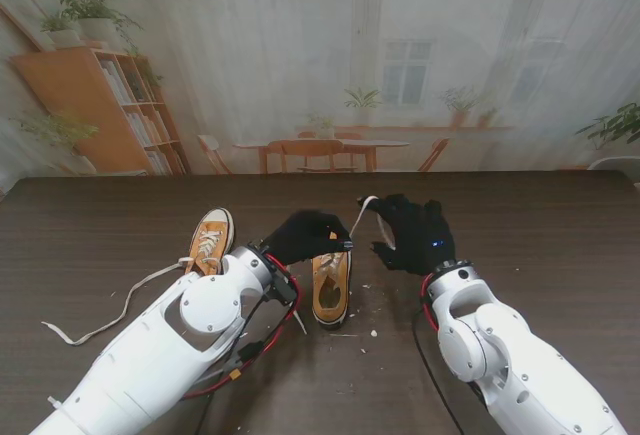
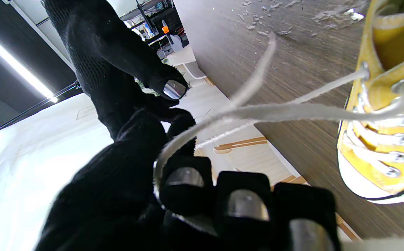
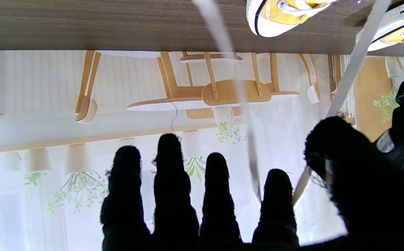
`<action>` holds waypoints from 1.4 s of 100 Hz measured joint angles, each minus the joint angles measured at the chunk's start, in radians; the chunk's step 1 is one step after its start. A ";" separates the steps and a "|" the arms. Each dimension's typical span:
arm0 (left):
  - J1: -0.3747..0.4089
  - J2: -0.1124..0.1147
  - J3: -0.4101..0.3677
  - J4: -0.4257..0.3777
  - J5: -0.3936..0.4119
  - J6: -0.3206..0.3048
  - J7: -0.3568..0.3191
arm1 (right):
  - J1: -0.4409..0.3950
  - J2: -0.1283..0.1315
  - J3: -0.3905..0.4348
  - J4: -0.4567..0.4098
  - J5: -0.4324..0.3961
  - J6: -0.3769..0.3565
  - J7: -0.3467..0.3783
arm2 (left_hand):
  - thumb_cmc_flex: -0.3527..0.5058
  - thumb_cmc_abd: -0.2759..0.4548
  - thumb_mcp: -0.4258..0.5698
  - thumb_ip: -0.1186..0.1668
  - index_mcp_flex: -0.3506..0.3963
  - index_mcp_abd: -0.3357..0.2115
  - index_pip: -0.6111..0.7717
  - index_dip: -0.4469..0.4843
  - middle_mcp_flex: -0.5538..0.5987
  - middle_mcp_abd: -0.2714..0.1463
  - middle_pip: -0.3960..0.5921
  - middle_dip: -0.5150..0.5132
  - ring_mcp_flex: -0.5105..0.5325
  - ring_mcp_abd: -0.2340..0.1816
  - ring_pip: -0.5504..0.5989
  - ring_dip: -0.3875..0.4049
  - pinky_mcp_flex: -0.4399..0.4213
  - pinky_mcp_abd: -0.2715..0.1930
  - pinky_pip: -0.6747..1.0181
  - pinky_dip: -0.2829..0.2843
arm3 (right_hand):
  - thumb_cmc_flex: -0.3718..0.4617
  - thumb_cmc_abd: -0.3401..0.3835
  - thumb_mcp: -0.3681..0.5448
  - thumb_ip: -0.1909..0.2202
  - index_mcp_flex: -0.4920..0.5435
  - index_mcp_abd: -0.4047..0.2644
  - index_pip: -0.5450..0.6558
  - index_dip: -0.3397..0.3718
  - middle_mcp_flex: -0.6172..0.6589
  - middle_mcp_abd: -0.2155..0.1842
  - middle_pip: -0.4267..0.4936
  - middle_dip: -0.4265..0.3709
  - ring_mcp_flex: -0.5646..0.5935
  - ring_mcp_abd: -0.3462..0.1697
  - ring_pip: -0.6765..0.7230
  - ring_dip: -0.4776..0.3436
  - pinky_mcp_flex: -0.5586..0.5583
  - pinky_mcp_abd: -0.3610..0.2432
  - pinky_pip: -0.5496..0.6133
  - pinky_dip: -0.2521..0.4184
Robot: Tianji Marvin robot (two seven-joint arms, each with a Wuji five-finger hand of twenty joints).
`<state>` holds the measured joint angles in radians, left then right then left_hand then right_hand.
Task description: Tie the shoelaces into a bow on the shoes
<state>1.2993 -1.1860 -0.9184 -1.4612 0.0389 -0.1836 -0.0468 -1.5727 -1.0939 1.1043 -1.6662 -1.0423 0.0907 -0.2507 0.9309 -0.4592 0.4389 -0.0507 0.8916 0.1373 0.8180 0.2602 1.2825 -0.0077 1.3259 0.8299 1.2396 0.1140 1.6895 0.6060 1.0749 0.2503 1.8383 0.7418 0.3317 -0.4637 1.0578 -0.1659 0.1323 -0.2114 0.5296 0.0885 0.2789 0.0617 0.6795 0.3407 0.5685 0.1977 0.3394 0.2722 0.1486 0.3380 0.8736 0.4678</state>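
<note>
A: Fingers?
B: Left hand (image 1: 306, 236) curled, pinching a lace (image 2: 292, 112). Right hand (image 1: 412, 233) opening wide, not gripping the other lace (image 1: 362, 211).
A: Shoes?
B: One shoe (image 1: 331, 286) centre frame, half hidden by left hand; second shoe (image 1: 210, 241) left of it, loose lace (image 1: 110, 313) trailing lower left.

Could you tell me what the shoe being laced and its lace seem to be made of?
Shoe: likely yellow canvas, matte woven look, shiny metal eyelets, white glossy rubber toe. Lace: flat white woven cloth, probably cotton, slightly fuzzy.
</note>
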 measured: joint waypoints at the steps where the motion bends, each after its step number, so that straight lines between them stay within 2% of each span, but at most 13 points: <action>1: 0.001 0.000 -0.001 -0.001 0.001 0.000 0.000 | -0.001 0.000 0.001 -0.001 0.000 0.000 -0.001 | 0.000 0.000 0.000 0.000 0.000 0.000 0.000 0.000 0.000 0.000 0.000 0.000 0.000 0.000 0.000 0.000 0.000 0.000 0.000 0.000 | 0.000 0.000 0.000 0.000 0.000 -0.003 -0.012 -0.008 -0.006 0.000 -0.010 -0.004 -0.008 0.000 -0.012 -0.006 -0.008 0.000 -0.008 -0.010; 17: 0.020 0.005 -0.018 -0.017 0.011 -0.003 -0.004 | -0.011 -0.001 0.002 -0.009 0.000 0.001 -0.027 | 0.000 0.000 -0.008 0.000 0.000 0.000 -0.005 0.000 0.000 0.000 0.000 0.000 0.000 0.000 0.000 0.000 0.000 0.000 0.000 0.000 | -0.011 0.000 -0.010 0.000 0.000 -0.048 -0.183 -0.049 -0.056 0.005 -0.118 -0.053 -0.057 0.022 -0.146 -0.088 -0.045 -0.014 -0.073 -0.090; 28: 0.046 0.010 -0.048 -0.040 0.051 -0.003 -0.006 | -0.021 -0.006 0.002 -0.016 0.019 0.013 -0.048 | 0.000 0.011 -0.018 0.000 -0.003 0.000 -0.063 -0.024 0.000 0.000 0.000 0.000 0.000 -0.001 0.000 0.000 0.000 0.000 0.000 0.000 | -0.041 0.000 -0.011 0.000 0.000 -0.069 -0.194 -0.009 -0.056 0.005 -0.102 -0.053 -0.038 0.022 -0.137 -0.090 -0.035 -0.014 -0.053 -0.100; 39: 0.092 0.013 -0.098 -0.078 0.073 -0.003 0.004 | -0.035 -0.011 -0.001 -0.030 0.002 0.107 -0.069 | 0.000 0.011 -0.018 0.000 -0.028 0.000 -0.114 -0.037 0.000 0.000 0.000 0.000 0.000 -0.001 0.000 0.000 0.000 0.000 0.000 0.000 | -0.050 0.000 -0.050 0.000 0.000 -0.119 -0.144 0.049 -0.075 0.006 0.082 0.015 0.044 0.023 0.003 -0.003 0.051 -0.001 0.051 -0.074; 45: 0.118 0.017 -0.124 -0.101 0.079 -0.003 0.010 | -0.041 -0.015 -0.002 -0.034 0.012 0.135 -0.087 | 0.000 0.011 -0.018 0.000 -0.028 0.000 -0.120 -0.037 0.000 0.000 0.000 0.000 0.000 -0.001 0.000 0.000 0.000 0.000 0.000 0.000 | -0.050 0.000 -0.050 0.000 0.001 -0.134 -0.081 0.058 -0.075 0.007 0.306 0.143 0.085 0.025 0.233 0.104 0.136 0.011 0.180 -0.004; 50: 0.138 0.020 -0.143 -0.117 0.092 -0.003 0.014 | -0.044 -0.021 -0.003 -0.031 0.042 0.132 -0.124 | 0.000 0.011 -0.026 0.000 -0.028 0.000 -0.129 -0.037 0.000 0.000 0.000 0.000 0.000 -0.002 0.000 0.000 0.000 0.000 0.000 0.000 | -0.050 0.000 -0.050 0.000 0.001 -0.138 -0.034 0.058 -0.064 0.007 0.414 0.239 0.087 0.006 0.379 0.166 0.185 0.011 0.264 0.054; 59: 0.165 0.027 -0.174 -0.139 0.105 -0.002 0.014 | -0.049 -0.033 0.003 -0.030 0.113 0.104 -0.146 | 0.000 0.012 -0.026 0.000 -0.028 0.000 -0.131 -0.037 0.000 0.000 0.000 0.000 0.000 -0.002 0.000 0.000 0.000 0.000 0.000 0.000 | -0.048 -0.005 -0.049 0.000 0.000 -0.127 0.046 0.057 0.046 0.003 0.488 0.367 0.142 -0.013 0.555 0.223 0.253 0.008 0.374 0.134; 66: 0.179 0.032 -0.191 -0.148 0.108 0.000 0.013 | -0.054 -0.044 0.015 -0.031 0.200 0.052 -0.141 | 0.000 0.012 -0.026 0.000 -0.028 0.000 -0.131 -0.037 0.000 0.000 0.000 0.000 0.000 -0.002 0.000 0.000 0.000 0.000 0.000 0.000 | -0.048 -0.022 -0.046 0.000 0.000 -0.081 0.085 0.057 0.123 -0.014 0.489 0.378 0.178 -0.018 0.583 0.225 0.278 0.002 0.406 0.155; 85: 0.205 0.040 -0.224 -0.163 0.116 0.006 0.008 | -0.057 -0.067 0.028 -0.017 0.317 -0.068 -0.160 | 0.000 0.013 -0.026 0.000 -0.028 0.000 -0.131 -0.037 0.000 0.000 0.000 0.000 0.000 -0.002 0.000 0.000 0.000 0.000 0.000 0.000 | -0.018 -0.071 0.036 0.000 0.000 0.078 0.181 0.070 0.280 -0.041 0.322 0.291 0.229 -0.025 0.505 0.192 0.295 -0.002 0.392 0.144; 107: 0.227 0.041 -0.252 -0.176 0.127 0.008 0.022 | -0.057 -0.085 0.037 0.006 0.500 -0.152 -0.139 | 0.000 0.014 -0.026 0.000 -0.028 0.000 -0.131 -0.037 0.000 0.000 0.000 0.000 0.000 -0.003 0.000 0.000 0.000 0.000 0.000 0.000 | -0.018 -0.076 0.044 0.000 0.000 0.093 0.186 0.071 0.302 -0.043 0.091 0.070 0.230 -0.026 0.184 0.074 0.212 -0.004 0.182 0.006; 115: 0.232 0.041 -0.261 -0.185 0.120 0.006 0.031 | -0.057 -0.095 0.042 0.019 0.636 -0.212 -0.116 | 0.000 0.025 -0.026 0.000 -0.028 0.000 -0.135 -0.037 0.000 0.000 0.000 0.000 0.000 -0.003 0.000 0.000 0.000 0.000 0.000 0.000 | -0.018 -0.076 0.044 0.000 0.001 0.072 0.186 0.080 0.286 -0.044 -0.011 0.019 0.183 -0.026 0.052 0.021 0.135 -0.016 0.088 -0.070; 125: 0.236 0.041 -0.268 -0.198 0.112 0.002 0.040 | -0.056 -0.109 0.048 0.032 0.841 -0.264 -0.063 | 0.022 0.037 -0.028 0.000 -0.028 0.000 -0.137 -0.037 0.000 0.000 0.000 0.000 0.000 -0.003 0.000 0.000 0.000 0.000 0.000 0.000 | -0.018 -0.076 0.044 0.000 0.030 0.062 0.188 0.083 0.286 -0.044 -0.041 0.008 0.174 -0.026 -0.004 -0.010 0.098 -0.039 0.040 -0.121; 140: 0.232 0.040 -0.269 -0.209 0.113 -0.004 0.053 | -0.047 -0.141 0.041 0.054 1.104 -0.293 -0.069 | 0.022 0.038 -0.028 0.000 -0.028 0.000 -0.137 -0.037 0.000 0.000 0.000 0.000 0.000 -0.003 0.000 0.000 0.000 0.000 0.000 0.000 | 0.005 -0.089 0.046 0.000 0.120 0.063 0.207 0.107 0.300 -0.039 -0.064 0.005 0.160 -0.026 -0.029 -0.023 0.078 -0.073 0.013 -0.162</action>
<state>1.5308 -1.1462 -1.1875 -1.6705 0.1522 -0.1881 0.0059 -1.6193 -1.2348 1.1449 -1.6117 0.0612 -0.2018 -0.3202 0.9529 -0.4214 0.4109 -0.0508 0.8633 0.1378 0.6813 0.2231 1.2825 -0.0077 1.3261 0.8298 1.2397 0.1113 1.6895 0.6060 1.0749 0.2503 1.8386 0.7418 0.3364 -0.5523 1.1036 -0.1659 0.2522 -0.1487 0.7369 0.1955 0.5791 0.0226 0.6159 0.3460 0.7286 0.1718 0.3105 0.2487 0.2269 0.2653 0.8865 0.3055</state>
